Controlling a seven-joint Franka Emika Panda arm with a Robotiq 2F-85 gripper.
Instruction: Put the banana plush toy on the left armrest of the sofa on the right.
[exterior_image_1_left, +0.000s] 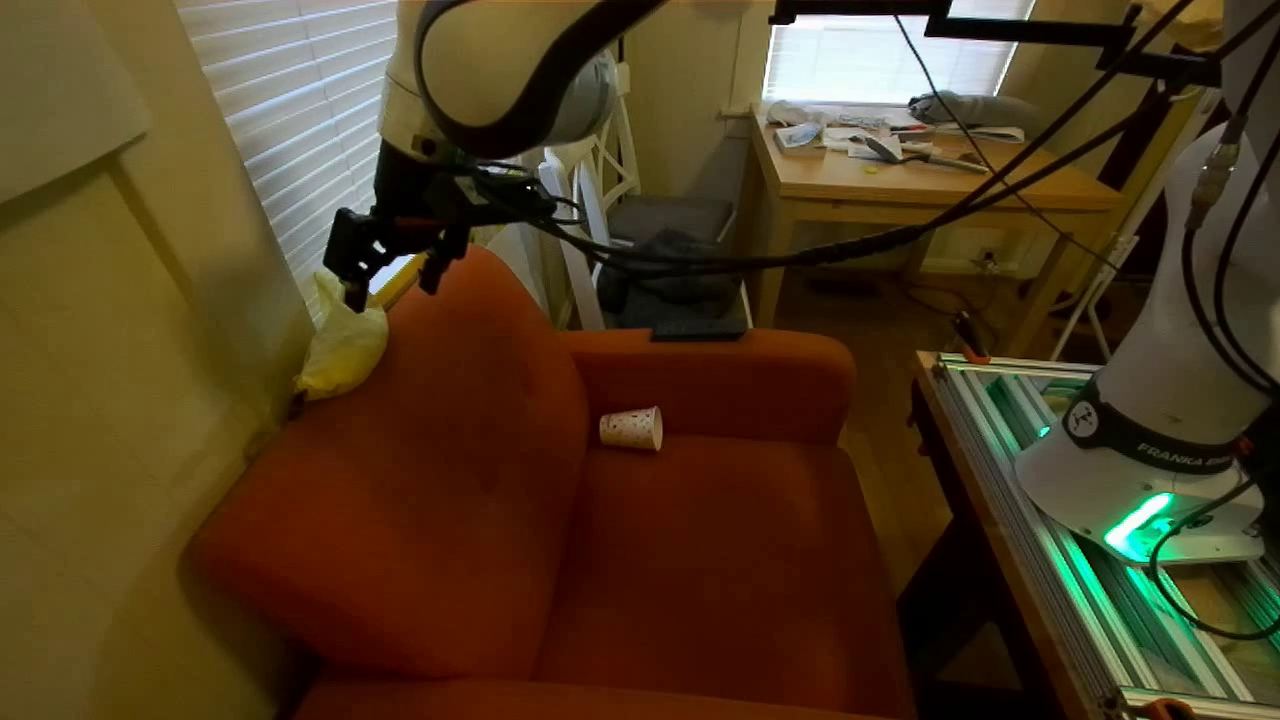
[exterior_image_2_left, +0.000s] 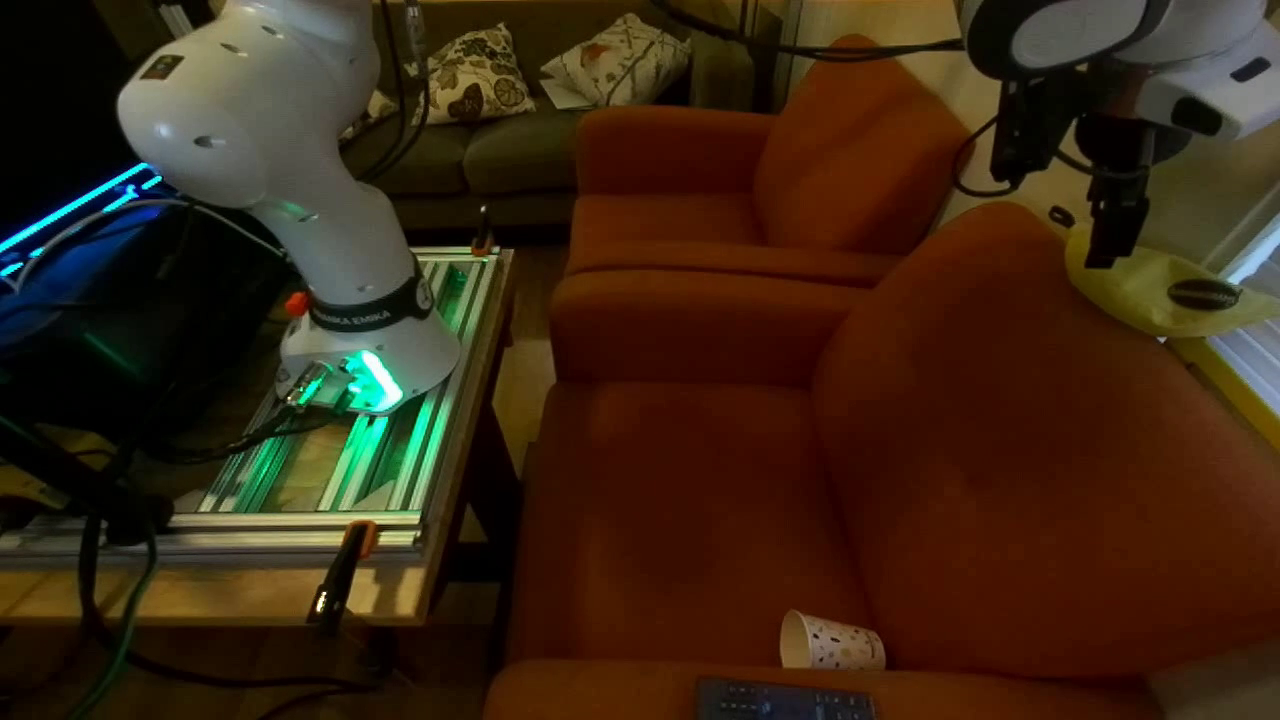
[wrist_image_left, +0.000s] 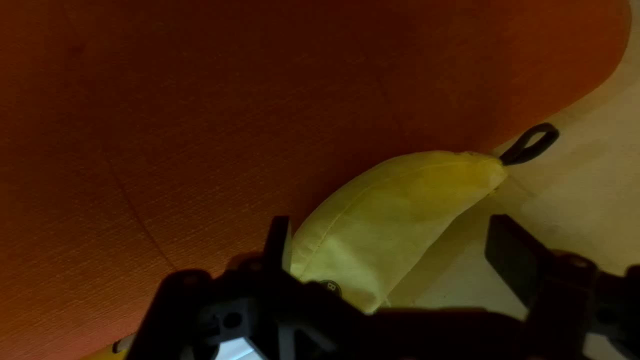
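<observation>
The yellow banana plush toy (exterior_image_1_left: 345, 352) lies along the top rear edge of the orange sofa's backrest, by the wall. It also shows in an exterior view (exterior_image_2_left: 1140, 290) and in the wrist view (wrist_image_left: 395, 210), with a black loop at one end. My gripper (exterior_image_1_left: 392, 290) is open above the toy, fingers pointing down. In the wrist view the left finger is close by the toy's edge; the right finger is apart from it, over the wall. Contact cannot be told. The sofa's left armrest (exterior_image_2_left: 690, 325) also shows at the bottom of an exterior view (exterior_image_1_left: 560, 702).
A speckled paper cup (exterior_image_1_left: 630, 429) lies on its side on the seat. A remote (exterior_image_2_left: 785, 700) lies on the opposite armrest. Another orange sofa (exterior_image_2_left: 670, 150) stands alongside. A window with blinds (exterior_image_1_left: 300, 100) and the wall (exterior_image_1_left: 120, 400) are close behind the backrest.
</observation>
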